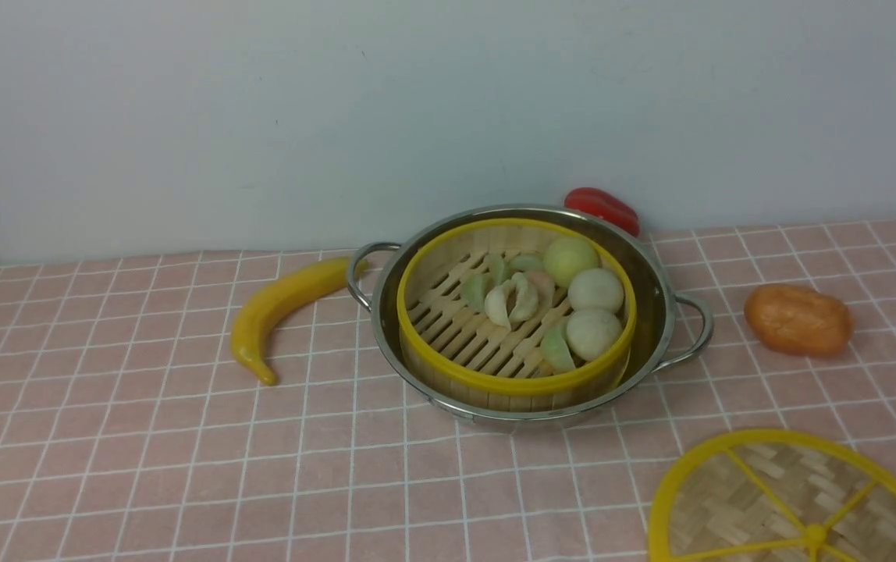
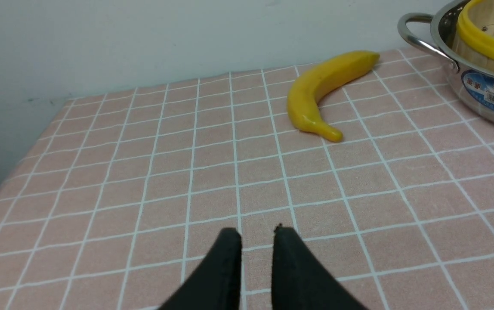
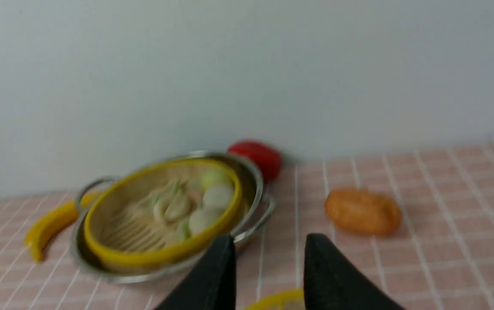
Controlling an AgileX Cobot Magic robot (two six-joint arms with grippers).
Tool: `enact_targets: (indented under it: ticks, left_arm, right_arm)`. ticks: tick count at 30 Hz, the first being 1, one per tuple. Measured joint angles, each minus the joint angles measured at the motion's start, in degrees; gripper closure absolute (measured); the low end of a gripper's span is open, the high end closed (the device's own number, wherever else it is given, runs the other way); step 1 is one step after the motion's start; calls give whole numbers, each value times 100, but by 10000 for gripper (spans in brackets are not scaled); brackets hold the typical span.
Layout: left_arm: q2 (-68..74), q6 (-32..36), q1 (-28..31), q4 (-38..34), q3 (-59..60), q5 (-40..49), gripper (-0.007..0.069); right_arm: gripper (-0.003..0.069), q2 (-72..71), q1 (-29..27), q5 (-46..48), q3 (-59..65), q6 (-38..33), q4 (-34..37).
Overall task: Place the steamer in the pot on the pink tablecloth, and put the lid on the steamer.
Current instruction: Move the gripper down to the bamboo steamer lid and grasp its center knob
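Partly hidden: a red item (image 1: 602, 207) at the worktop's far edge, its lower part behind the pot (image 1: 655, 312); what it is cannot be told.
Cut off: the lid (image 1: 768, 484) lies flat at the near right corner, and the front view's edges crop its near and right parts.
Blurred: the right wrist view is soft, so the food in the steamer shows there only as pale lumps.
Steamer: the steamer (image 1: 510, 384) sits inside the pot near the middle of the worktop's far side, uncovered, with buns (image 1: 595, 290) and dumplings (image 1: 514, 300) on its slats.
Left gripper: the left gripper (image 2: 257, 232) shows only its black fingertips, slightly parted, nothing between them, low over bare cloth near the left edge.
Right gripper: the right gripper (image 3: 268, 241) has its fingers apart and empty, above the lid's rim.
Other items: a banana (image 1: 276, 308) lies just beside the pot's left handle, and an orange lump (image 1: 798, 318) lies to the pot's right.
Surface: the pink tablecloth (image 1: 144, 437) with its white grid covers the whole worktop.
Room: a plain pale wall (image 1: 261, 117) stands behind the far edge.
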Motion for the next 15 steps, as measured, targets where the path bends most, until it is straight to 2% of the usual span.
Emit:
enact_targets:
  ticks: [1, 6, 9, 10, 13, 15]
  left_arm:
    - [0, 0, 0, 0, 0, 0, 517]
    - [0, 0, 5, 0, 0, 0, 508]
    - [0, 0, 5, 0, 0, 0, 501]
    - [0, 0, 5, 6, 0, 0, 499]
    - [0, 0, 5, 6, 0, 0, 496]
    - [0, 0, 5, 6, 0, 0, 496]
  right_arm:
    - [414, 227, 0, 415, -178, -26, 354]
    - [414, 811, 0, 1301, -413, -335, 986]
    - [414, 1423, 0, 2188, -658, -1390, 1209]
    - [414, 1502, 0, 2211, -673, -1465, 1209]
    - [414, 2222, 0, 2229, -908, -2556, 1251]
    - [414, 2530, 0, 2134, -969, -2772, 1251]
